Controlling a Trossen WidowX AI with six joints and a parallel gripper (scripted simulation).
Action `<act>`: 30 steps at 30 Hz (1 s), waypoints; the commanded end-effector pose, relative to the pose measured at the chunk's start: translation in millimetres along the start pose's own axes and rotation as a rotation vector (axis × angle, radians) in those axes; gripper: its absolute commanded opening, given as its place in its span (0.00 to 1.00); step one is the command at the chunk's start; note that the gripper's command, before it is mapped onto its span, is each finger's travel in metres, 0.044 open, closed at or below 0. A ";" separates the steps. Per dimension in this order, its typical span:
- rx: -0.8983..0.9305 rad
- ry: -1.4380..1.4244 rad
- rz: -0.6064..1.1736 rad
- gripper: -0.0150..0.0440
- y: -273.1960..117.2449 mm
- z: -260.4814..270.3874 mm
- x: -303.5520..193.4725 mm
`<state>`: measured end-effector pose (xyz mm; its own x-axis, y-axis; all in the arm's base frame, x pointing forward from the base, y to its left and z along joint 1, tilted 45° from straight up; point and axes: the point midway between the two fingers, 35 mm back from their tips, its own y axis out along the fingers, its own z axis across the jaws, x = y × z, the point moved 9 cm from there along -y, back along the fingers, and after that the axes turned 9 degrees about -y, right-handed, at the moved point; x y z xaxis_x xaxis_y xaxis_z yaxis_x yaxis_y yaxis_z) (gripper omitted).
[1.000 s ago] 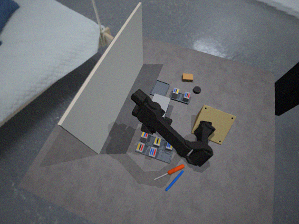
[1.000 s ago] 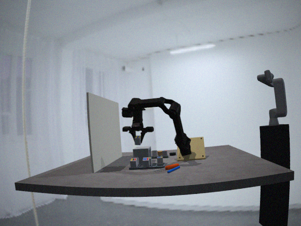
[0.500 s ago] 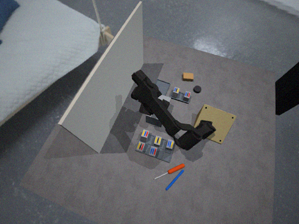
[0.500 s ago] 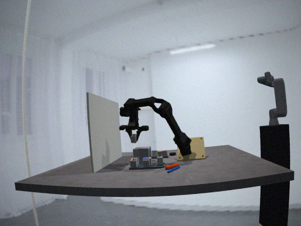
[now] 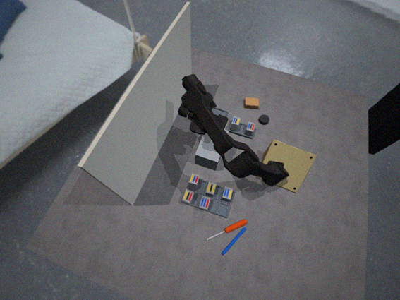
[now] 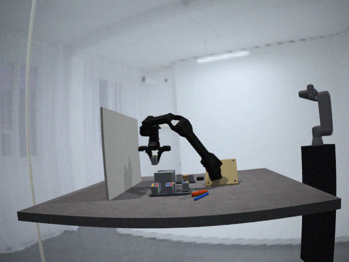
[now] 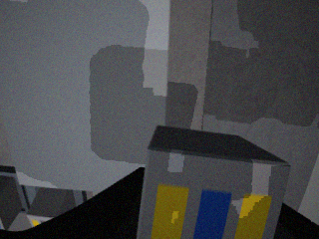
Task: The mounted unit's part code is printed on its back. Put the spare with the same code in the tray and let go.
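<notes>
Arm: black, rising from a tan base plate (image 5: 298,160) and reaching toward the upright grey panel (image 5: 145,109). Gripper (image 6: 154,158): raised well above the table (image 6: 253,191), pointing down, jaws partly closed and clamped on a spare (image 7: 209,215). Spare: small grey block, dark top, label of yellow, blue and yellow stripes, hanging clear of everything below; wrist view shows it against grey table and shadow. Mounted unit (image 5: 207,153): larger plain grey box, between the two racks, partly covered by the arm from above; its back does not show. Near rack (image 5: 207,195): dark, compartmented, holding five striped spares. Far rack (image 5: 242,124): two striped spares, one yellow-blue, one red-blue. Tray (image 5: 221,112): flat grey square just beside the far rack, mostly hidden under the arm in the top view. Sundries: orange block (image 5: 251,102), black puck (image 5: 264,119), orange-handled screwdriver (image 5: 228,229), blue pen (image 5: 233,241) just beside it. Grey robot arm (image 6: 319,112) on a black post at the table edge.
</notes>
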<state>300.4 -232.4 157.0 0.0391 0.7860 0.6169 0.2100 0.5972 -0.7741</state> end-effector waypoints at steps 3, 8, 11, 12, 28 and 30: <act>0.015 -0.015 -0.015 0.25 7.7 0.0 -34.6; 0.021 -0.025 -0.027 0.25 13.9 2.7 -61.9; 0.024 -0.034 -0.036 0.25 18.1 5.0 -77.6; 0.024 -0.038 -0.039 0.25 19.6 5.8 -82.7; 0.032 -0.094 -0.089 0.25 45.4 26.3 -154.3; 0.032 -0.094 -0.089 0.25 45.3 26.7 -154.6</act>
<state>278.2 -320.9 27.8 -0.0573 0.7420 0.6680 0.1832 0.6655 -0.7236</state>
